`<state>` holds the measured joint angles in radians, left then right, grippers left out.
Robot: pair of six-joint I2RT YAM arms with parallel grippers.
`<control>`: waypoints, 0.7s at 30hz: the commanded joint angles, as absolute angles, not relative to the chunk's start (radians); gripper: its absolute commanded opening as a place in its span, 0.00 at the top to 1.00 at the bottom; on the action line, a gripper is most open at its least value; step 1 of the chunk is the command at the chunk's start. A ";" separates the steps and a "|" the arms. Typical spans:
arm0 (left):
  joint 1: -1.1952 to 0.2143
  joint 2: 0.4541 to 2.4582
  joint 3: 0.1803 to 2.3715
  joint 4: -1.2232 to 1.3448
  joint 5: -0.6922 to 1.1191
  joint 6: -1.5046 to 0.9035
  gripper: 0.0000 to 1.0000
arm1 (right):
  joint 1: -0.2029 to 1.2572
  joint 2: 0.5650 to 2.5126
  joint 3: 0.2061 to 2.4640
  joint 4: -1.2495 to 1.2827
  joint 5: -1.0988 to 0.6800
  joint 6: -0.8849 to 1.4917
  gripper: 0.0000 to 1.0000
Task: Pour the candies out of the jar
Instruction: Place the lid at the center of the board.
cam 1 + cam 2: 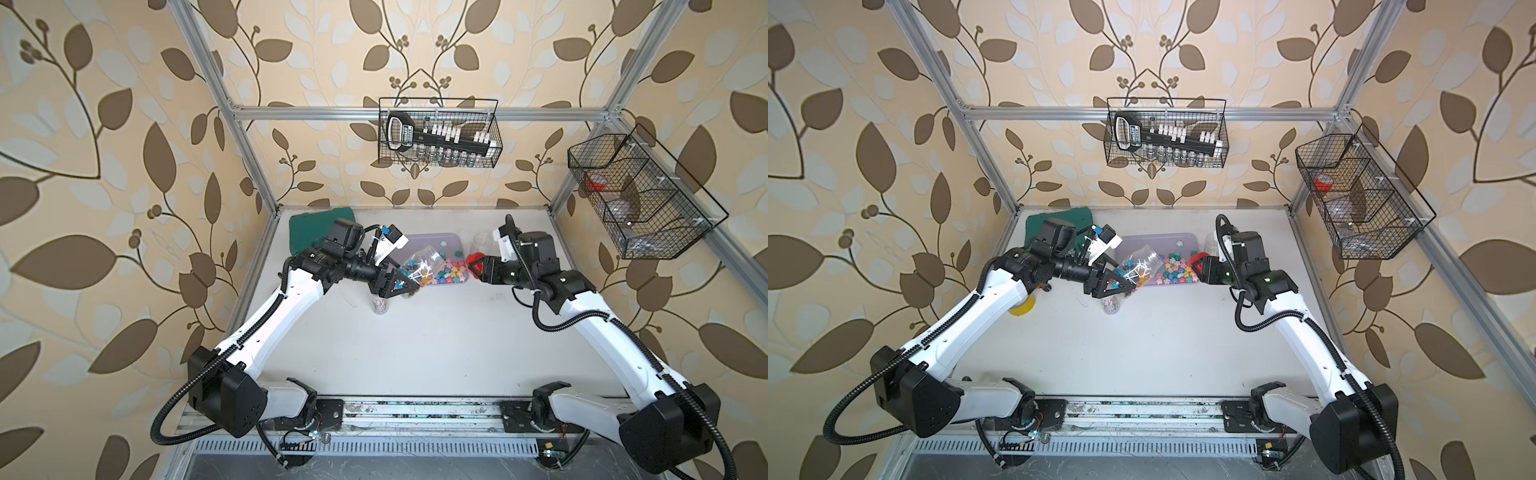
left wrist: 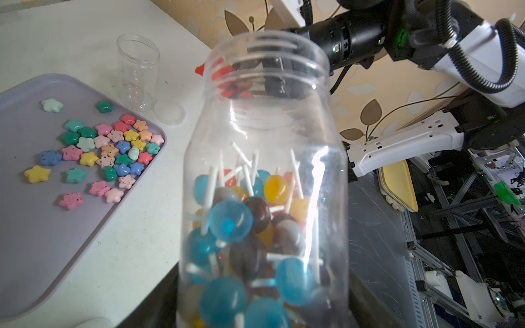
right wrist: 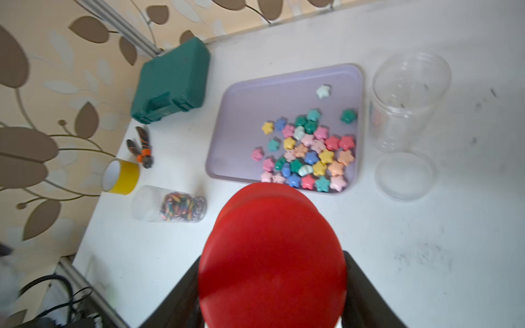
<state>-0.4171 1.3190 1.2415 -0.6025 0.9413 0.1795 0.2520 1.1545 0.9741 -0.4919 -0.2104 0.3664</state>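
Now | left claw (image 1: 409, 283) clenched on jar (image 1: 424, 259), mouth still up, lollipops (image 2: 230, 221) resting at the bottom | right claw (image 1: 476, 266) grasps lid (image 3: 272, 255), clear of the jar

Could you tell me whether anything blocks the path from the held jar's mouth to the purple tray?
Nothing visible does. The jar in the left gripper is uncapped and still mostly upright above the tray; the red lid sits in the right gripper, aside.

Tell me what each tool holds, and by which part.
Left tool: the lollipop jar, gripped near its bottom end. Right tool: the red lid, pinched across its edges.
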 commanded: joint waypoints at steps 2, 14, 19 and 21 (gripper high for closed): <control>-0.411 1.286 1.247 -0.578 0.979 0.200 0.29 | 0.250 1.115 0.868 -0.478 -0.038 0.411 0.49; -0.411 1.271 1.232 -0.563 0.980 0.197 0.29 | 0.250 1.170 0.725 -0.386 0.037 0.427 0.49; -0.411 1.257 1.223 -0.559 0.971 0.201 0.29 | 0.249 1.209 0.708 -0.342 0.044 0.425 0.50; -0.411 1.256 1.221 -0.558 0.971 0.201 0.29 | 0.249 1.228 0.711 -0.330 0.045 0.425 0.50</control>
<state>-0.4175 1.3060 1.2213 -0.6010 0.9375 0.1810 0.2520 1.2060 0.7177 -0.3767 0.0216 0.4160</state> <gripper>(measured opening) 0.710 0.592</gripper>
